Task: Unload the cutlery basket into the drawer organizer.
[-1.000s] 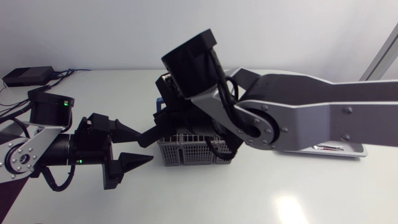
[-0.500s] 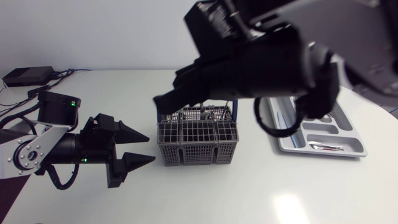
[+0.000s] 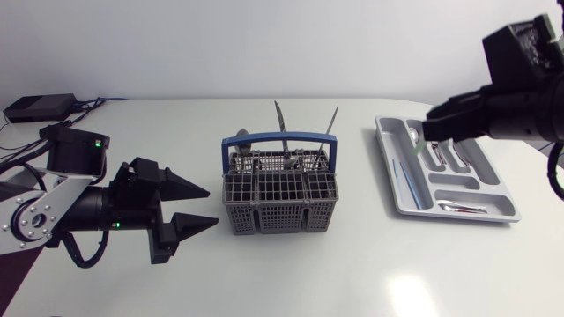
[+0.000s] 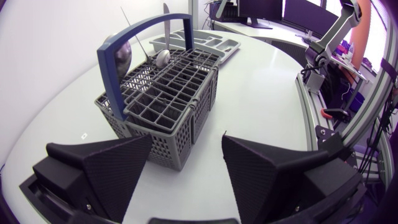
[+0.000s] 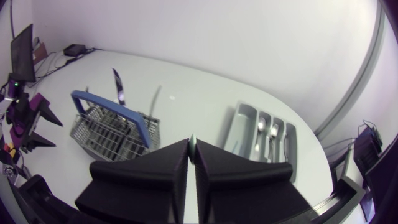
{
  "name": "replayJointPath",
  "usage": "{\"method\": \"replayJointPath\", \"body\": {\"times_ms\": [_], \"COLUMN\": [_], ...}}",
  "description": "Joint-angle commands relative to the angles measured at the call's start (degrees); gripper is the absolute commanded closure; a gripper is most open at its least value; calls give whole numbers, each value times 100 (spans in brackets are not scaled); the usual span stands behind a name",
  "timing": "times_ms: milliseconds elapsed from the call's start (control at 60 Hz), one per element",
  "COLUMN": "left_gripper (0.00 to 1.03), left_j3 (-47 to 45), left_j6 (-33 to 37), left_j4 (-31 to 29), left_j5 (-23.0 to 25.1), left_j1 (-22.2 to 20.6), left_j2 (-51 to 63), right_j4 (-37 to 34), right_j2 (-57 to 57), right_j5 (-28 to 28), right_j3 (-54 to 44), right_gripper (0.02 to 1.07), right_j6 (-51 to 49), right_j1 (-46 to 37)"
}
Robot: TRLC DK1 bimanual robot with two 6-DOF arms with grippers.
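Note:
The grey cutlery basket with a blue handle stands mid-table. Two knives and other cutlery stick up from its far side. The grey drawer organizer lies to its right and holds several pieces. My right gripper hangs above the organizer's left side. It is shut on a thin piece of cutlery whose tip pokes out between the fingertips. My left gripper rests open just left of the basket, nothing between its fingers.
A black box with cables sits at the back left corner. White tabletop stretches in front of the basket and organizer. From the right wrist view, the basket and organizer lie below, with my left arm beside the basket.
My right arm has swung from over the basket to the right, now above the organizer, uncovering the basket. The left arm has stayed put.

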Motion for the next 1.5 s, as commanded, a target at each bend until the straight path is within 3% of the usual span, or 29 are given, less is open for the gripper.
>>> {"method": "replayJointPath", "body": {"times_ms": [0,133,317,683,933,1033,1267,1483], "left_gripper": [11,11,11,11,11,11,11,11], "left_j3": [141,158,202,176,158,150,150,176], "left_j6": [-69,-69,-69,-52,-43,-43,-52,-104], "left_j4": [-41,-76,-146,-181,-181,-181,-225,-339], "left_j5": [19,2,-16,-51,-51,-51,-51,-51], "left_j1": [-33,-42,-42,-7,-7,-7,-7,-33], "left_j2": [-40,-49,-102,-172,-172,-172,-234,-409], "right_j4": [6,384,1429,3425,3785,3820,3706,2809], "right_j2": [-36,166,940,2917,3770,3990,3638,2285], "right_j5": [-99,-372,-380,428,692,780,788,621], "right_j3": [-457,-976,-1494,-1749,-1732,-1732,-1732,-1538], "right_gripper": [101,101,101,101,100,90,52,43], "right_j6": [-436,-946,-1570,-2273,-2352,-2343,-2282,-2018], "right_j1": [-662,-1813,-2841,-3421,-3501,-3457,-3237,-2718]}}
